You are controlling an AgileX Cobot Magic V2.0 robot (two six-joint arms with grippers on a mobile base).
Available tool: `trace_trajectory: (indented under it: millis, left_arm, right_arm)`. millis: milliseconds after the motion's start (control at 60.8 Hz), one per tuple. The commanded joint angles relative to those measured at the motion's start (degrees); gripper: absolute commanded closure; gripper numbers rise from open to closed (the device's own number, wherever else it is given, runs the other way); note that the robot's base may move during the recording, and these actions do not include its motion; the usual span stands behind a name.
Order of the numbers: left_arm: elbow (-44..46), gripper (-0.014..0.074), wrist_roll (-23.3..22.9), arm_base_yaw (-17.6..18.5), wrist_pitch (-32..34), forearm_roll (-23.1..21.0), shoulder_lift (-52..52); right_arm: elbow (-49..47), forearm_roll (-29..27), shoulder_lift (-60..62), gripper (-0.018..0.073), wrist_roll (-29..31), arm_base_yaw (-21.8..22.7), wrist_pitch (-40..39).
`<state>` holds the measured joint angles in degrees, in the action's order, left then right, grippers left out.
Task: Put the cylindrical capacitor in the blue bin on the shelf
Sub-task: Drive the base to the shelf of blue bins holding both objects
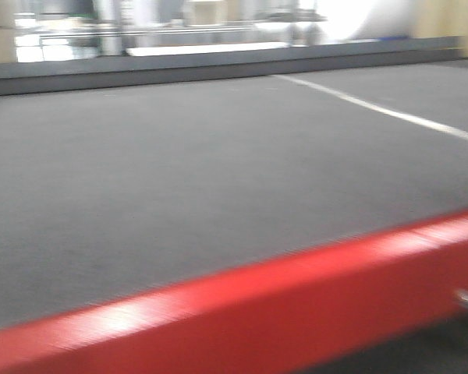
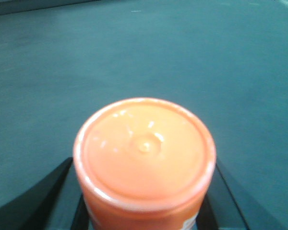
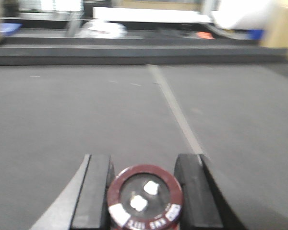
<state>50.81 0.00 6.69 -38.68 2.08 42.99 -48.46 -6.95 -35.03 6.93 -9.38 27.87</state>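
Front view: you see the dark-mat table (image 1: 179, 179) and its near red edge (image 1: 296, 288), all blurred. No shelf or blue bin shows clearly, so carry steadily until they do.

Left wrist: your left gripper (image 2: 144, 201) clamps an orange-lidded container (image 2: 144, 148).

Right wrist: your right gripper (image 3: 144, 191) pinches the cylindrical capacitor (image 3: 145, 196), which has a maroon rim and two pale terminals on top.

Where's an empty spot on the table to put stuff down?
Nearly all the dark mat is bare, from the red edge to the white line. The right pincer holds the capacitor, the left pincer an orange-lidded bottle.
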Motion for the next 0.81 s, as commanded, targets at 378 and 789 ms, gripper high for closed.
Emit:
trace_trajectory:
  millis: [378,789]
  left_arm:
    - [0.2,0.0707,-0.5,0.3,0.7,-0.3,-0.4]
    - [0.2,0.0707,-0.5,0.3,0.7,-0.3,-0.4]
  right_arm:
    - [0.0,0.2,0.3,0.0587,0.3,0.1,-1.7]
    - [0.0,0.2,0.3,0.0587,0.3,0.1,-1.7]
